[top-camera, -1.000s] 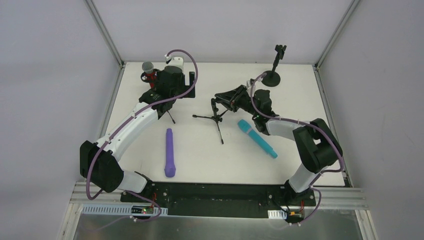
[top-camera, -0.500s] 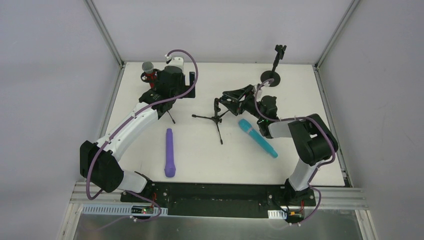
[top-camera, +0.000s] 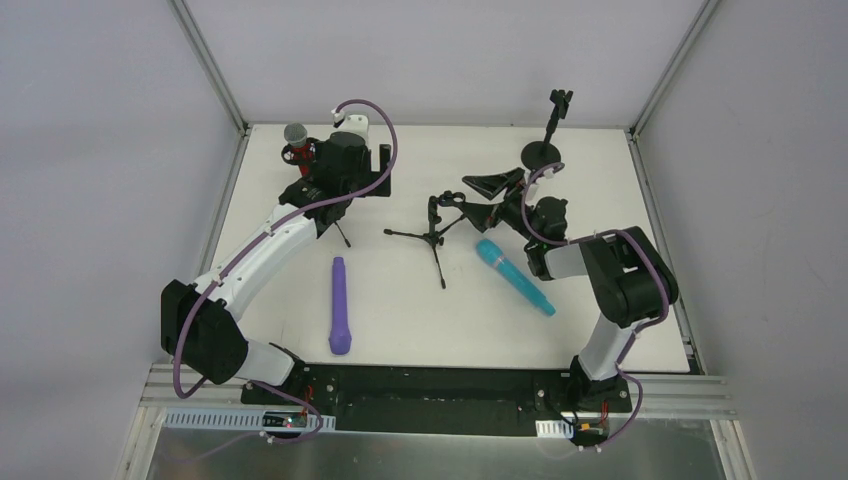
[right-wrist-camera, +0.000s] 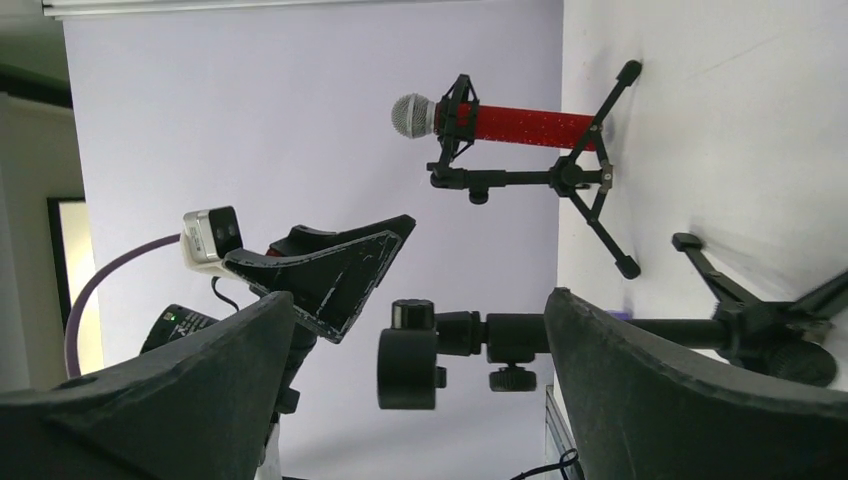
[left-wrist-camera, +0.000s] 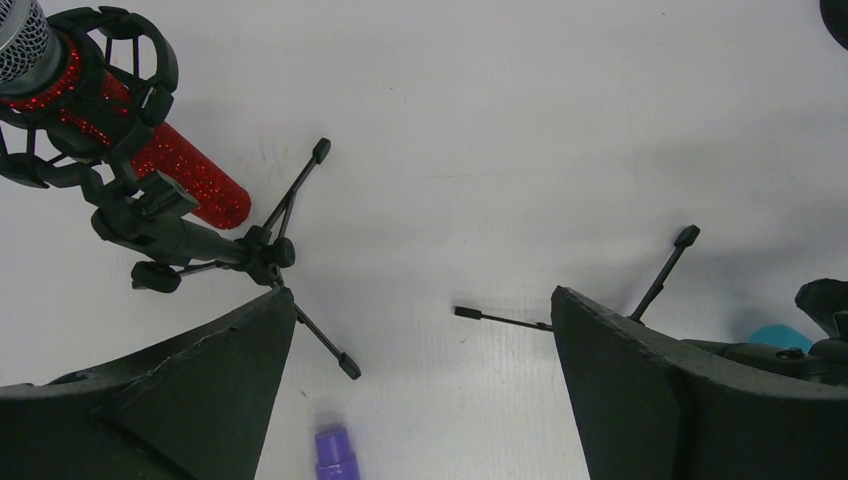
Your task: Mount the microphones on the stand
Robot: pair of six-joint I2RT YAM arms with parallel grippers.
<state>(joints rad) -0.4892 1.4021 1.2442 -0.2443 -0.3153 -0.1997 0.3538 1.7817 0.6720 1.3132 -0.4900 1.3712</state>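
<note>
The red microphone with a grey mesh head sits clipped in the left tripod stand, also in the right wrist view. My left gripper hovers open just right of it, nothing between its fingers. The purple microphone and the cyan microphone lie flat on the table. The middle tripod stand stands with its clip bare. My right gripper is open just right of that clip, the clip head sitting between its fingers without touching.
A third stand with a round base stands at the back right, close behind the right wrist. Enclosure walls and metal frame posts ring the white table. The left gripper's finger shows beyond the middle stand's clip.
My right gripper has opened, let go of the middle stand's head and drawn back to the right. The left arm and the microphones have not moved.
</note>
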